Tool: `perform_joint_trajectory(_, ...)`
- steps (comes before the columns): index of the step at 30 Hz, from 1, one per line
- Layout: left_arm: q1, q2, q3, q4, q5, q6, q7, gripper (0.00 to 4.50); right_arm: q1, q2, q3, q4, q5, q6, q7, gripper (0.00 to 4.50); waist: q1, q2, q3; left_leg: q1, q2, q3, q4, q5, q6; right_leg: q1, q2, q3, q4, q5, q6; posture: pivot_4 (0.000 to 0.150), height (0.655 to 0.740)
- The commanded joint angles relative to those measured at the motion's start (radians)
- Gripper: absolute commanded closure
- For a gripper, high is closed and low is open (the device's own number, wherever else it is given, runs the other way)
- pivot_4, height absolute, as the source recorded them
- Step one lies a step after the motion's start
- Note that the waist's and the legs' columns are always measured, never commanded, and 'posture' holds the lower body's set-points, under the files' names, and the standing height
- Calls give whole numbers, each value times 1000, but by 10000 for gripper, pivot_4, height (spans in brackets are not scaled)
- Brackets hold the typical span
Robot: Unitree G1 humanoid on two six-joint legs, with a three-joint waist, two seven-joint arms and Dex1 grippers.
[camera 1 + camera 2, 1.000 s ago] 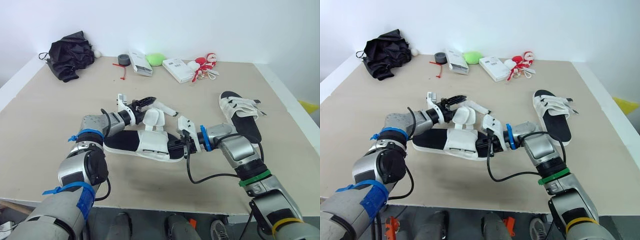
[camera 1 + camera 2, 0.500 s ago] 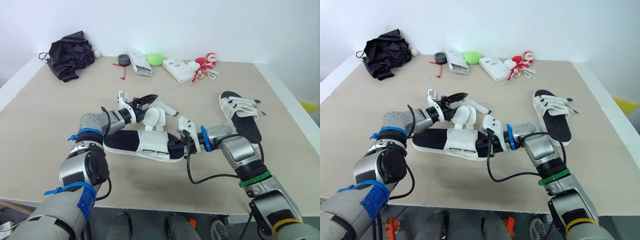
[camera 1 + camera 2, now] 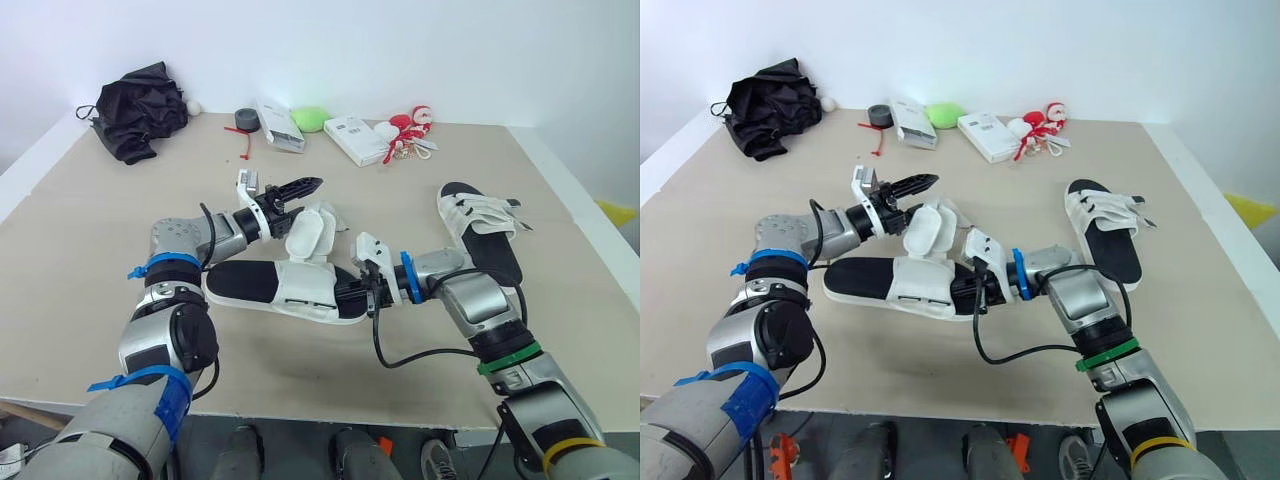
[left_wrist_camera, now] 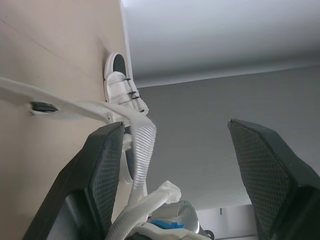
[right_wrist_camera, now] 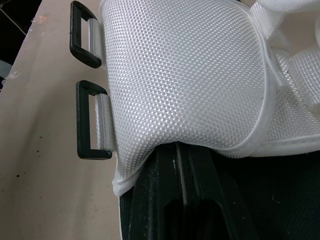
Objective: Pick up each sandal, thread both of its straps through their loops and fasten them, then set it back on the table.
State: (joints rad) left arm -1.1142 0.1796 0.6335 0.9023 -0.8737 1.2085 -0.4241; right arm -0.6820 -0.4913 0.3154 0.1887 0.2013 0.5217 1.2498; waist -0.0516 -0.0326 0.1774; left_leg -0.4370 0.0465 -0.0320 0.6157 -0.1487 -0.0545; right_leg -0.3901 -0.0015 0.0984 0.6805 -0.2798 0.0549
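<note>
Beige counter [image 3: 90,230] below a white wall is carrying the sandal [image 3: 250,283] at its middle, black sole lying flat. The right gripper [image 3: 345,290] is clamping its side, fingers closed together under the white upper beside two black loops [image 5: 90,120]. The left gripper [image 3: 300,186] is hovering over it, spread wide, a loose strap [image 4: 142,145] hanging just beside one finger. The second sandal [image 3: 480,235] is lying well apart at the right.

the left gripper [image 3: 303,185] is lifted above the table [image 3: 90,230], its black fingers [image 3: 290,188] pointing level. a white strap flap [image 3: 308,232] of the near sandal [image 3: 250,282] stands up just below the fingertips. the right gripper [image 3: 343,290] sits against that sandal's side, under the flap. another sandal [image 3: 482,236] lies well apart from both.
</note>
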Motion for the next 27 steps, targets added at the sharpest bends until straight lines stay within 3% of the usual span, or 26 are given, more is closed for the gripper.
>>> perform_joint_trajectory(1,-4,34,7,-35,-19,4,-15,10991,31,-1,40,24,-25,28,-7,45000,0,0,0,0,0,0,0,0,0,0,0,0,0,0,0,1500,7380)
perform_joint_trajectory(12,-5,-7,30,-71,-89,50,-26,10991,27,2,42,29,-25,29,-6,45000,0,0,0,0,0,0,0,0,0,0,0,0,0,0,0,1500,7380)
perform_joint_trajectory(27,33,19,-91,-123,-20,80,-75,10991,37,-4,30,15,-19,43,-12,45000,-1,0,0,0,0,0,0,0,0,0,0,0,0,0,0,1500,7380)
